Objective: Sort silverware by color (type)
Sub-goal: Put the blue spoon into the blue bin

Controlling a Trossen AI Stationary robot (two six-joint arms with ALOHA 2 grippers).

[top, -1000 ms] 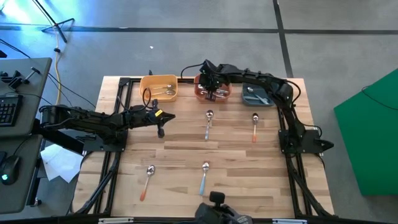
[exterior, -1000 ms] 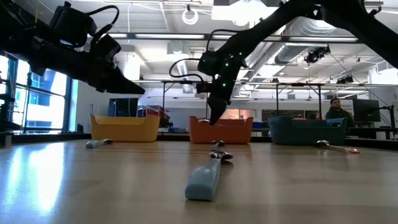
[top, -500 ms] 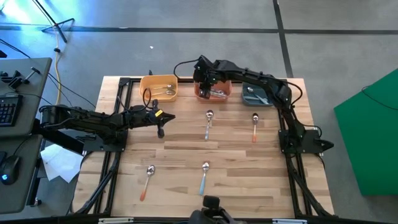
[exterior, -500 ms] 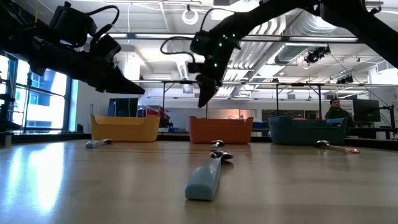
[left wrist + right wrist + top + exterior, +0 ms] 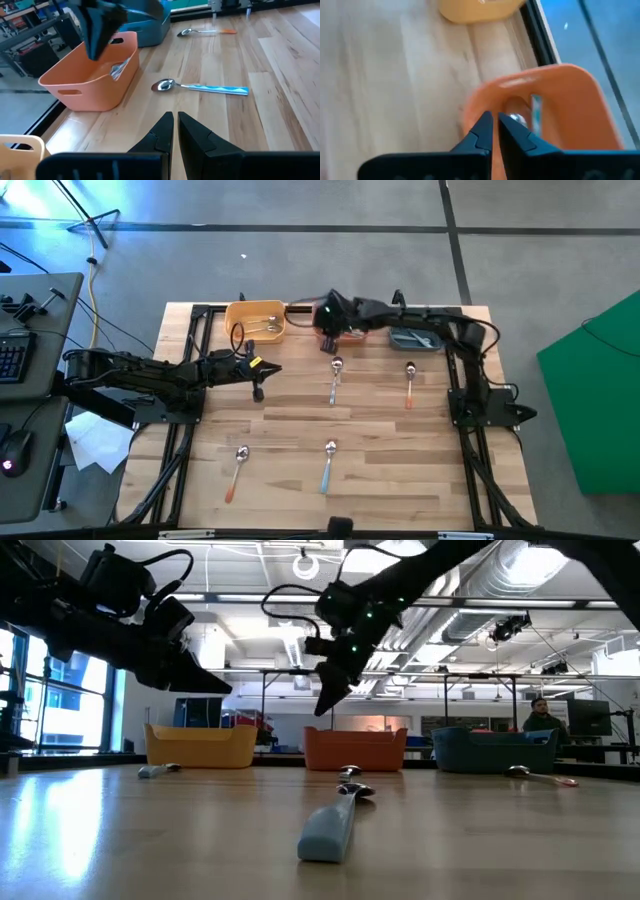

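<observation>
Several spoons lie flat on the wooden table: a blue-handled one (image 5: 334, 380) (image 5: 200, 87), an orange-handled one (image 5: 409, 384) (image 5: 205, 31), another orange-handled one (image 5: 236, 470) and another blue-handled one (image 5: 327, 465) (image 5: 330, 825). More spoons lie in the yellow bin (image 5: 256, 320), the orange bin (image 5: 90, 75) (image 5: 555, 100) and the teal bin (image 5: 412, 336). My right gripper (image 5: 329, 340) (image 5: 322, 705) (image 5: 493, 127) hangs shut above the orange bin's near-left corner, holding nothing. My left gripper (image 5: 259, 392) (image 5: 175, 125) waits shut over the table's left half.
The three bins stand in a row along the table's far edge. A black frame (image 5: 190, 380) runs along the table's left and right sides. The middle of the table between the spoons is bare wood. A person (image 5: 540, 715) sits far behind the table.
My right gripper has risen out of the orange bin and shifted a little toward the table's left, now hanging above the bin's near-left corner. The spoons on the table have stayed where they were.
</observation>
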